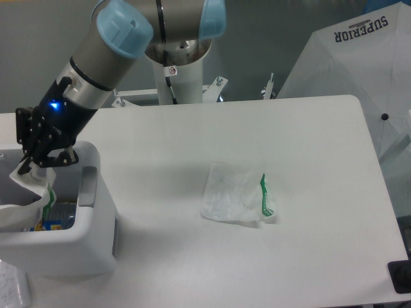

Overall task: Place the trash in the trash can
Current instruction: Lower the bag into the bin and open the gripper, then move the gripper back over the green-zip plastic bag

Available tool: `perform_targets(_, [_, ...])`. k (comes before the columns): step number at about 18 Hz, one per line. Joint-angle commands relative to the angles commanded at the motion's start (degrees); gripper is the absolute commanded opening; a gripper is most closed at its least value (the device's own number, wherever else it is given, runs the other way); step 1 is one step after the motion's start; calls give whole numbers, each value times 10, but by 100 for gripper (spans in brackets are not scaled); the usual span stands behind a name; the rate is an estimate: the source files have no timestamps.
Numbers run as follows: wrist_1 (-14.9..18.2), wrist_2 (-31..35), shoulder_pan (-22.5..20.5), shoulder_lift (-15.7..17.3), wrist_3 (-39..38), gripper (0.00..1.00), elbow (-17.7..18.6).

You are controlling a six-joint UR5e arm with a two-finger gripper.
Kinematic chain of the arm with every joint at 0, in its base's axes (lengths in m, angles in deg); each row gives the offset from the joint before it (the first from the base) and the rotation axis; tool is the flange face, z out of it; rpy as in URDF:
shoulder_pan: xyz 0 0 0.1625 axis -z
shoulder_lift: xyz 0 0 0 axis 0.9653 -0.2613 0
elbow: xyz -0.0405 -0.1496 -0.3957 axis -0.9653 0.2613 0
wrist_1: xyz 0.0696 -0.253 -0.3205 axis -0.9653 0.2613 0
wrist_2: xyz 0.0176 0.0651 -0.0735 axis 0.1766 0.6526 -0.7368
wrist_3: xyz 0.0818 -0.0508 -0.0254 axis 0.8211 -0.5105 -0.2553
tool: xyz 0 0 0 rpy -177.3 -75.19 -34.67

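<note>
At the left edge my gripper [29, 168] hangs over the open top of the white trash can [96, 240], shut on a thin translucent wrapper [32, 189] with a green mark. The wrapper droops from the fingers down into the can. A second piece of trash [237, 197], a crumpled translucent bag with a green strip, lies flat on the white table near its middle, well to the right of the gripper.
Inside the can lie white bag material [14, 215] and a blue and yellow item [50, 224]. The robot's white base column [182, 70] stands at the table's back edge. A folded white cover printed SUPERIOR [359, 58] sits beyond the right rear corner.
</note>
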Motion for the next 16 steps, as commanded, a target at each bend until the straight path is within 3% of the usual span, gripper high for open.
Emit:
perform_targets(4, [0,1,0,-10,-14,12,-3])
perform_targets(7, [0,10,-1,-11,-16,24,0])
perform_targets(8, [0,13,-1,-11,-16,29,-1])
perform_targets(9, [-1,13,-1,-11,-16,44,-1])
perform_targets(11, [-1,13,-1,-9,-16,56,-1])
perform_targets(12, [-1,13,-1,-8,-16,67,-1])
perform_targets(16, [-1,13,-3,8,-20,76,-5])
